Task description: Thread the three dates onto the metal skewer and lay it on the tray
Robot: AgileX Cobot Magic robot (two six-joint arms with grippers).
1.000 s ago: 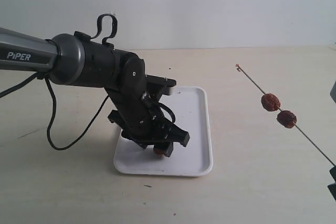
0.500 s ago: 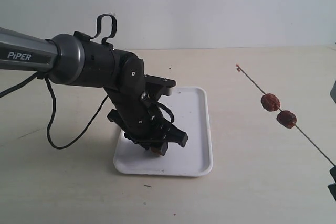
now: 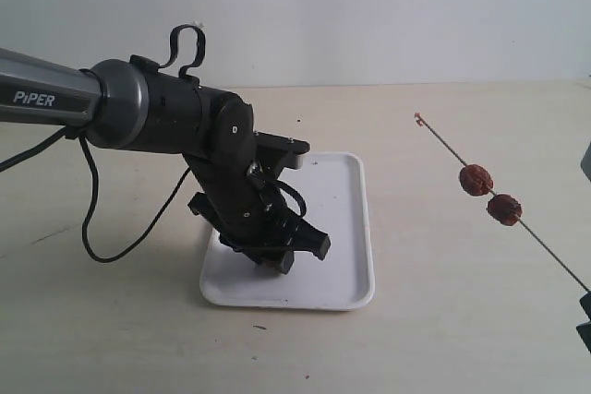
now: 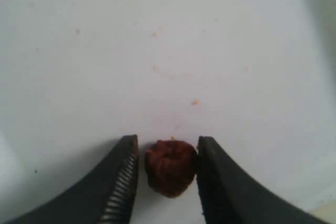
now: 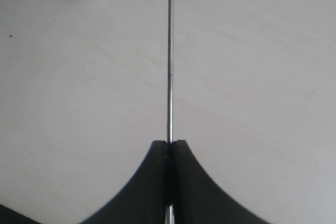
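Left wrist cam: loose date sits on the tray floor, betw. the jaws of the left gripper.
Left gripper state: jaws about half open, hugging the date on both sides. One pad looks to touch and the other shows a thin dark sliver. View is blurry, so can't tell if it is truly pinched.
Exterior cam: left arm is bent down over the near end of the tray, fingers low on it, date mostly hidden.
Right gripper: fully closed on the skewer. Rod is held clear of the table and tilted, free tip up toward mid-table.
Threaded so far: two dates mid-rod, near each other, not touching.
Step in hand (my read): pickup of date no. 3.
How to do it well: squeeze gently, since the fruit is prob. soft and rounded and could pop out sideways. Keep pads on the widest part. Lift straight up off the tray. Leave one end of the date exposed for the skewer tip.
Risk: over-squeezing squashes it, and an off-centre grip means a skewed pierce.
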